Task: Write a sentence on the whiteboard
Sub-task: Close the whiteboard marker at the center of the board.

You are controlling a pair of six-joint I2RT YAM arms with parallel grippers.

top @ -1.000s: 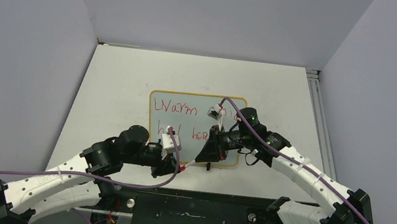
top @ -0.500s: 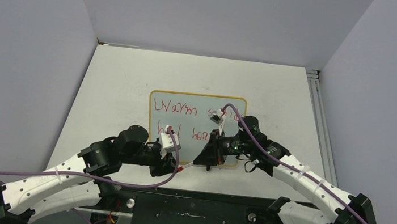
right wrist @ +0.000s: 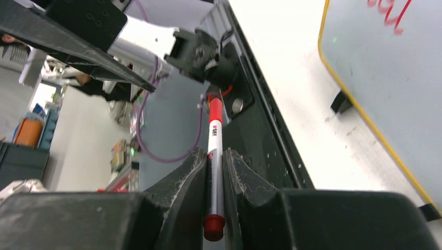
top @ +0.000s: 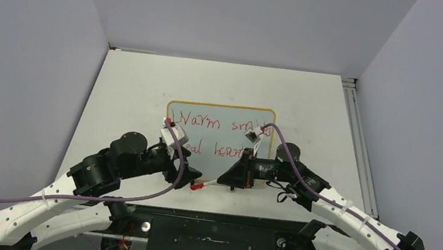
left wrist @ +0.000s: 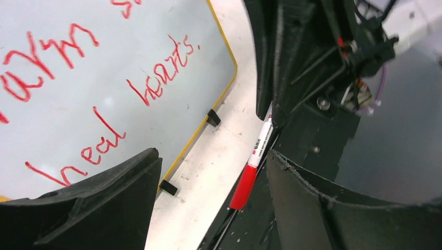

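From above: right gripper clamped tight on a marker, red cap poking out past the fingertips toward the left gripper. Left gripper spread wide, gripping nothing, the cap just beside its tips. Whiteboard standing on the table, beyond both grippers, its near edge close behind them. Sentence in red across the whiteboard, partly hidden by the two wrists.

From the left wrist: both fingers far apart at the bottom of the view, empty. Marker ahead and between them, touching neither – red cap nearest, white barrel running up into the right gripper. Whiteboard ahead and to the left, yellow frame and two black feet along the edge nearest the fingers. Sentence easy to read here: "heal hearts." with part of "Warm" above it.

From the right wrist: marker pinched between the two fingers, barrel straight out ahead, cap at the far end, a red butt at the near end. Whiteboard off to the right of the fingers, well apart – two black feet showing, a scrap of red lettering at the top corner.
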